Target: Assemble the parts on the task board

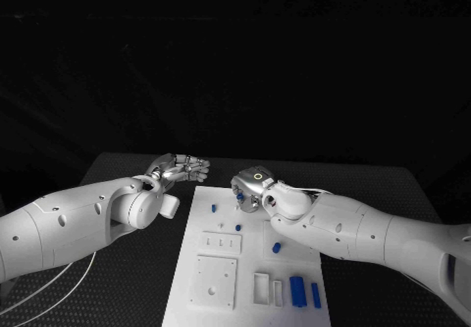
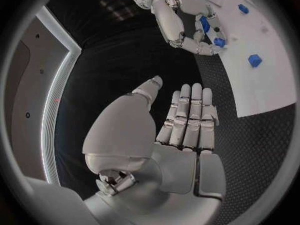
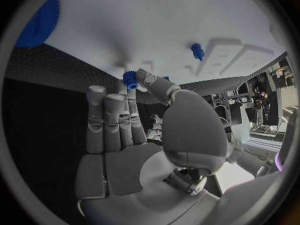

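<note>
Two hands were up at the far end of the board [image 1: 191,272]. My right hand [image 1: 251,189] hovered over the far edge of the board, with a small blue part [image 3: 130,79] pinched between thumb and fingertip; the other fingers [image 3: 106,120] stood straight and close together. The left wrist view caught the same pinch from the side, blue showing between the fingertips. My left hand [image 1: 182,168] sat off the board's far left corner over the black table [image 1: 118,170], fingers straight and side by side, thumb apart, holding nothing. Several more blue parts lay on the board: a small peg [image 1: 239,227] near the middle, a blue piece [image 1: 275,248] just below my right forearm, and two blue bars [image 1: 297,287] near the front edge beside a white slotted block [image 1: 262,287]. White plates [image 1: 222,240] with holes sat left of centre. Judgement: the pinched part looked like small rigid plastic, very light, smooth enough to twist or pop out of a two-point pinch. Its ridged rim seemed the best place to hold, keeping the lower end free for seating. I couldn't tell which socket it belonged to. Pressing down off-axis would likely jam or flick it, so light force and square alignment mattered.
</note>
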